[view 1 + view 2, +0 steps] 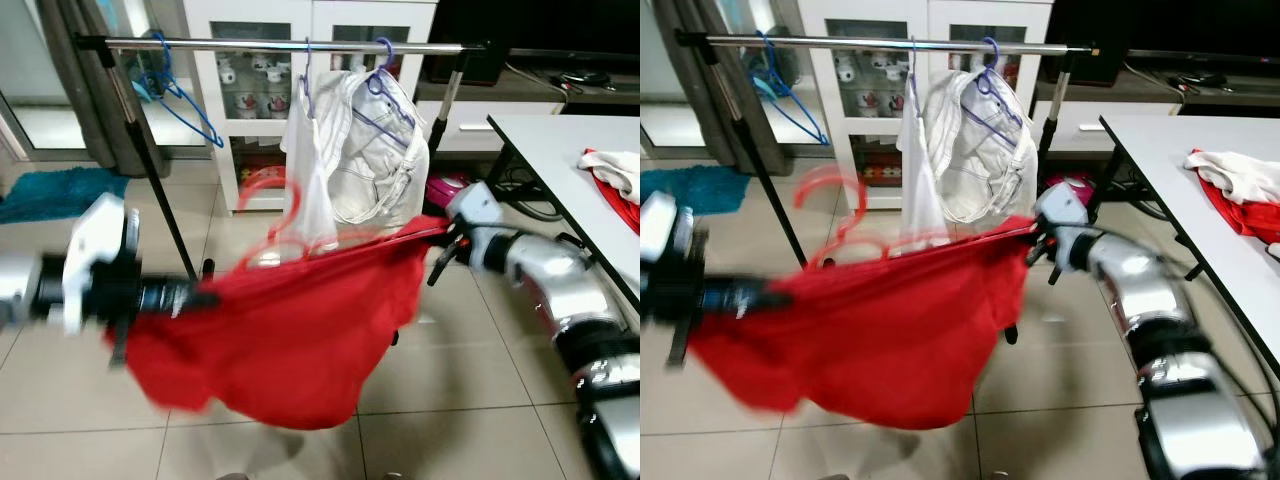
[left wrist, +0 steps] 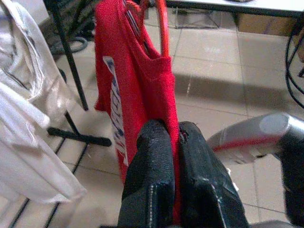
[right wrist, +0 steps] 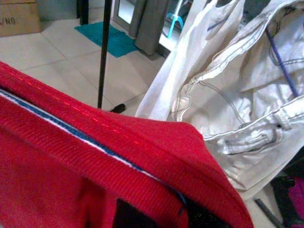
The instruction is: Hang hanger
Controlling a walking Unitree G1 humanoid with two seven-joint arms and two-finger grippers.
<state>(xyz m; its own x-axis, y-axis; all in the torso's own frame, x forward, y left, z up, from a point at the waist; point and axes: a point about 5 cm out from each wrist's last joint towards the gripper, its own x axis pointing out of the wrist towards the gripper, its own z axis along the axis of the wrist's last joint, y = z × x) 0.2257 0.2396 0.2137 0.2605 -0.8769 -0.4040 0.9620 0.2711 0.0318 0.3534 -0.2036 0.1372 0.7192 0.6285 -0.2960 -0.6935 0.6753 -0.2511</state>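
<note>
A red garment [image 1: 290,330] on a red hanger [image 1: 262,188] is stretched between my two grippers, below the clothes rail [image 1: 250,44]. The hanger's hook is blurred and sits under the rail, in front of the white clothes. My left gripper [image 1: 195,297] is shut on the garment's left end; the left wrist view has both black fingers [image 2: 152,166] pinching the red cloth [image 2: 118,76]. My right gripper [image 1: 447,236] grips the garment's right corner, and red cloth [image 3: 95,161] drapes over its fingers in the right wrist view.
On the rail hang a blue hanger [image 1: 185,100] and white garments [image 1: 370,160] on purple hangers. The rack's slanted black leg [image 1: 150,160] stands at left. A white table [image 1: 560,150] with a red and white cloth [image 1: 612,170] is at right, a white cabinet [image 1: 260,110] behind.
</note>
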